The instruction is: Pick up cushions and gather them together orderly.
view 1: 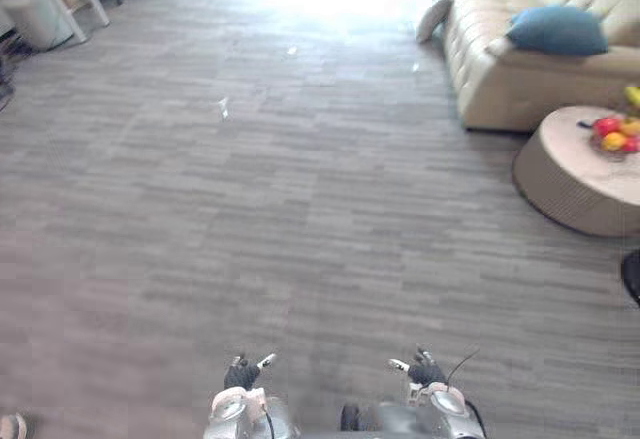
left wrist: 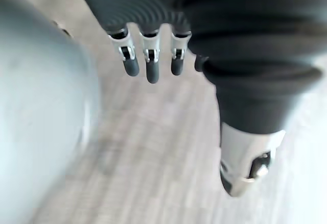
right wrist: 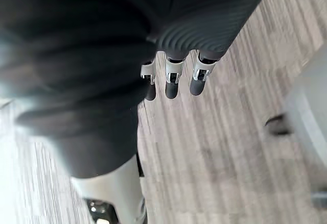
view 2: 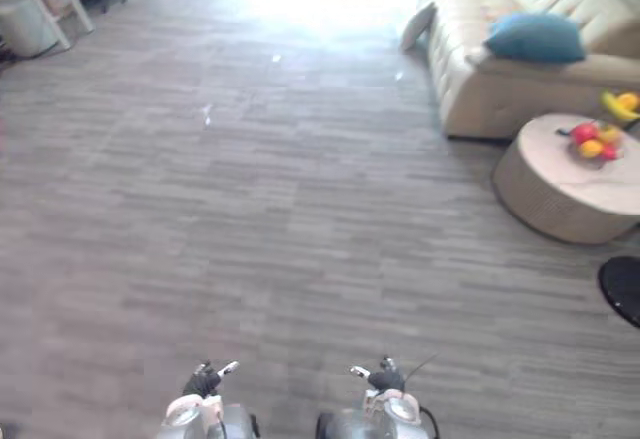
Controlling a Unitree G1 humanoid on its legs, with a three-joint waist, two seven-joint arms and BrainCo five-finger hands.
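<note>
We judged the work to be at its opening step, the approach, with no cushion yet in hand; the blue cushion (view 1: 558,30) lay on the seat of the cream sofa (view 1: 500,79) far off to our right, and a pale cushion (view 1: 433,17) leaned against the sofa's front, down by the floor (view 1: 300,209); whether it touched the floor we could not tell. Both cushions were well apart from our hands, with a wide stretch of bare grey flooring between. A round woven table (view 1: 570,189) carrying fruit (view 1: 613,137) stood just in front of the sofa, nearer to us. The next move, in our judgement, called for walking forward and to the right, keeping clear of that table, until one cushion came within reach; only then would an arm need to rise. Our left hand (view 1: 242,372) and right hand (view 1: 424,369) hung low at the bottom of the head view. In the left wrist view the fingers (left wrist: 152,66) were relaxed and nearly straight, side by side with the thumb set apart, holding nothing and touching nothing; in the right wrist view the fingers (right wrist: 172,83) hung the same way, slack and empty above the floor.
</note>
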